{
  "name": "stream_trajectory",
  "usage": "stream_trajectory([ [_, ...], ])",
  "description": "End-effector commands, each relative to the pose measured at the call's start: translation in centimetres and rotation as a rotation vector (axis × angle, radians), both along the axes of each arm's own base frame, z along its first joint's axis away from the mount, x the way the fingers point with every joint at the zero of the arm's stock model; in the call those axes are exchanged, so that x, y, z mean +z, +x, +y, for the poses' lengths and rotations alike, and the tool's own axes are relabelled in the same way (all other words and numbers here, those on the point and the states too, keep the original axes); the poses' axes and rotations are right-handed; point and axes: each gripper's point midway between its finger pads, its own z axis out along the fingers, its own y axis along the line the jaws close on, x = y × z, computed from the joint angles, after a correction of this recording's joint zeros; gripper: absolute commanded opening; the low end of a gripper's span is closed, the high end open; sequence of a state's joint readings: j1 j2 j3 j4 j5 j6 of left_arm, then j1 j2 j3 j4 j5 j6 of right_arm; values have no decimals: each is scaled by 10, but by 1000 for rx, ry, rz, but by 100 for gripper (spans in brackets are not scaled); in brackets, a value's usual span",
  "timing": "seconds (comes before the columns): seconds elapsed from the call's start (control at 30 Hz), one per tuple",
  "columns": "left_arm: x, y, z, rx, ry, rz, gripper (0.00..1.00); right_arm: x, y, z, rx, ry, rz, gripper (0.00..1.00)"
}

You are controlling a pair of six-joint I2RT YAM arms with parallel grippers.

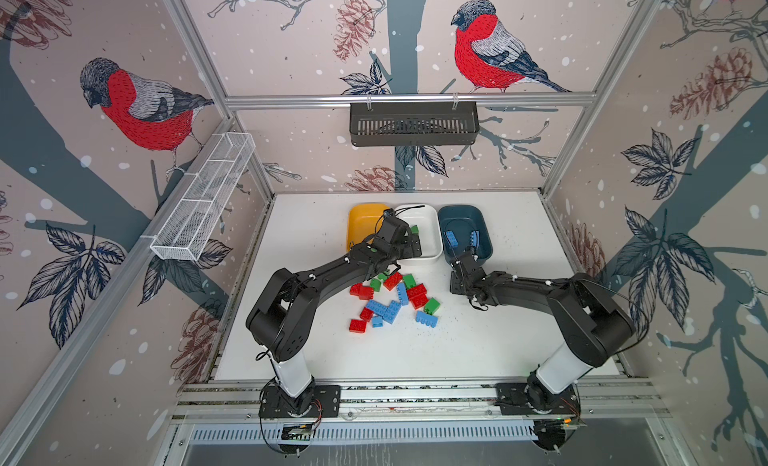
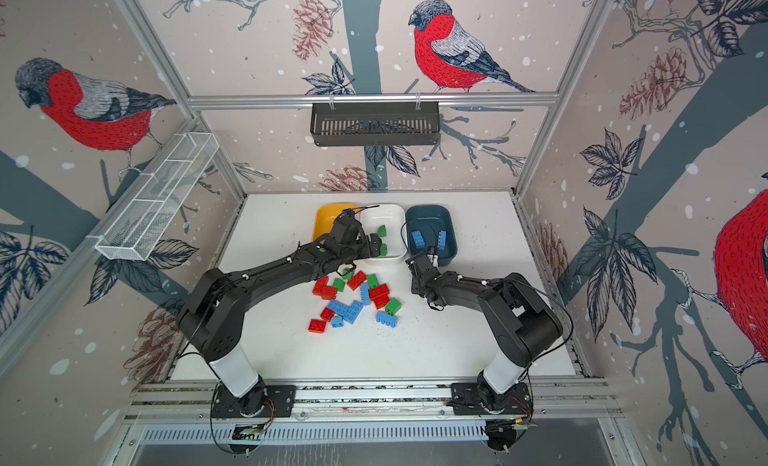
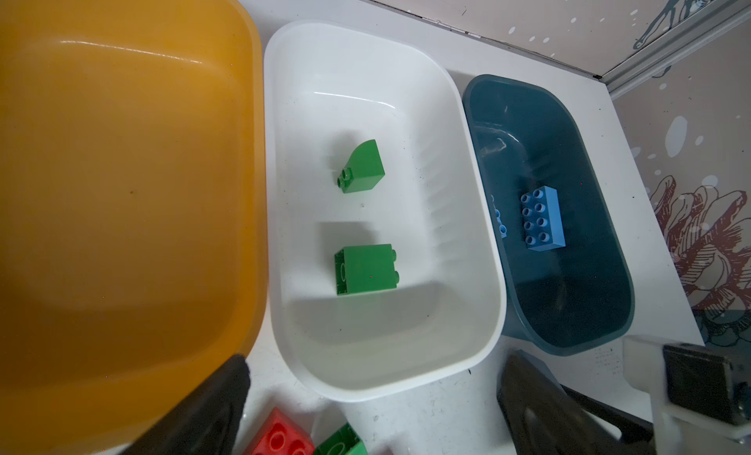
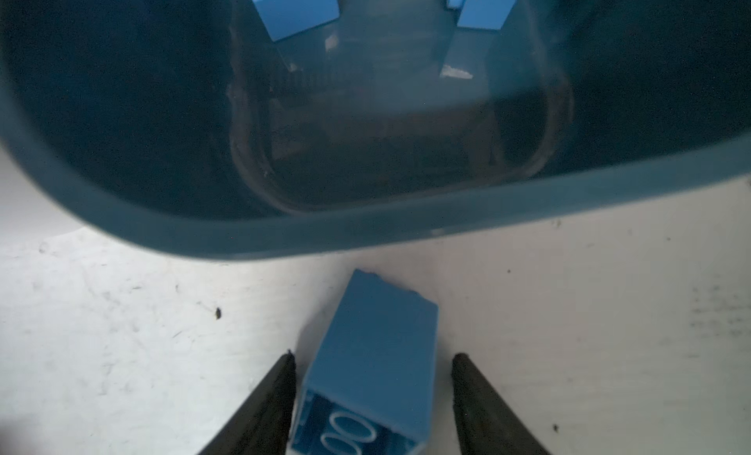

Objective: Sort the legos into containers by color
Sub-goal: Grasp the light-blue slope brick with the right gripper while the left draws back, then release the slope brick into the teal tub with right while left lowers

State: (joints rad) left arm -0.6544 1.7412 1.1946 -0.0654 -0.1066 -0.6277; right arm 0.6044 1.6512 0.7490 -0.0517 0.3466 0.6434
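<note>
Three containers stand in a row at the back: yellow, white and teal. The white one holds two green legos. The teal one holds two blue ones. Mixed red, green and blue legos lie loose mid-table. My left gripper hovers open and empty over the white container's near rim. My right gripper is low at the teal rim, open, its jaws either side of a blue lego on the table, with a gap at one finger.
A black slotted basket hangs on the back rail and a white wire-mesh basket on the left wall. Both arms reach in from the front rail. Bare table lies to the right of and in front of the pile.
</note>
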Motion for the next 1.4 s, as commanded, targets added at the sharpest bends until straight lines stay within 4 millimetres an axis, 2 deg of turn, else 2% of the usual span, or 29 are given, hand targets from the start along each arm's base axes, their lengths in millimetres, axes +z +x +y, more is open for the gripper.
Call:
stream_trajectory([
  [0.0,6,2,0,5,-14,-21,97,3,-1,-8,-45,-37,-32,55],
  [0.2,3,1,1,10,-11,-19,97,8,-15,-11,1,-27,-40,43],
  [0.43,5,1,2,13,-11,-23,97,24,-23,-9,67,16,-98,31],
  [0.6,5,1,3,18,-10,-22,97,34,-24,-7,104,25,-129,29],
  [0.73,6,-1,6,25,-5,-25,97,62,-21,9,174,112,-202,29],
  [0.87,7,-4,9,26,-1,-27,97,96,-8,14,190,210,-291,28],
  [1.0,4,-10,11,12,10,-18,97,113,10,9,180,270,-323,29],
  [1.13,-1,-24,11,-19,52,-13,97,116,31,-1,159,285,-319,29],
  [1.37,-14,-57,15,-54,175,9,97,112,69,-18,74,207,-296,30],
])
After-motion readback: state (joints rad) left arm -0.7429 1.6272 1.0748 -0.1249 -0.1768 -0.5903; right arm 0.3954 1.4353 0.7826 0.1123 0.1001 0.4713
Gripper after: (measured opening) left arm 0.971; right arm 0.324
